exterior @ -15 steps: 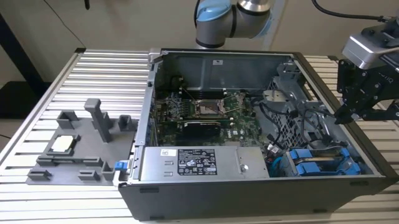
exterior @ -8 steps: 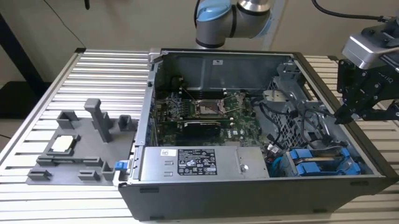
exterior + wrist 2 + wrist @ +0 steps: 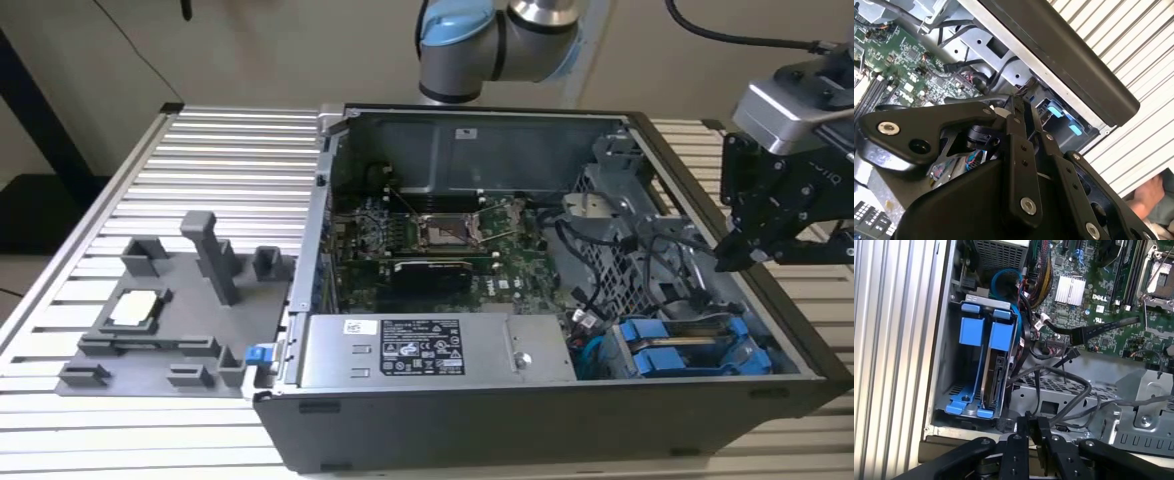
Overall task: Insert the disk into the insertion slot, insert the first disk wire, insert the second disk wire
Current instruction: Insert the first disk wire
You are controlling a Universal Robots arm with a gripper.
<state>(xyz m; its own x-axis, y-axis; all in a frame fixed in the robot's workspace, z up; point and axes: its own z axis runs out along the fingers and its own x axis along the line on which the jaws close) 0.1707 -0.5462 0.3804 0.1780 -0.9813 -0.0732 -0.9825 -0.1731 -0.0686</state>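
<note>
Gripper: the black gripper [image 3: 1033, 419] has its fingers drawn together; I cannot tell whether anything is pinched between them.
Disk: the disk [image 3: 993, 371] stands on edge in its blue frame, seated in the slot [image 3: 952, 390] at a corner of the open case [image 3: 534, 420], just beside a second blue carrier [image 3: 972, 331].
Disk to gripper: near the fingertips but apart from them. Loose black wires [image 3: 1064, 385] curl beside the slot, close to the fingertips.
First wrist view: the disk's metal edge, both blue fronts and the green circuit board [image 3: 1089, 285].
Exterior view: the gripper hangs over the case wall on the exterior view's right. A grey box [image 3: 427, 350] with a white label lies inside the case, and a grey fixture [image 3: 160, 300] rests on the slatted table [image 3: 227, 150].
Second wrist view: what looks like a person's hand [image 3: 1146, 197] past the table edge.
</note>
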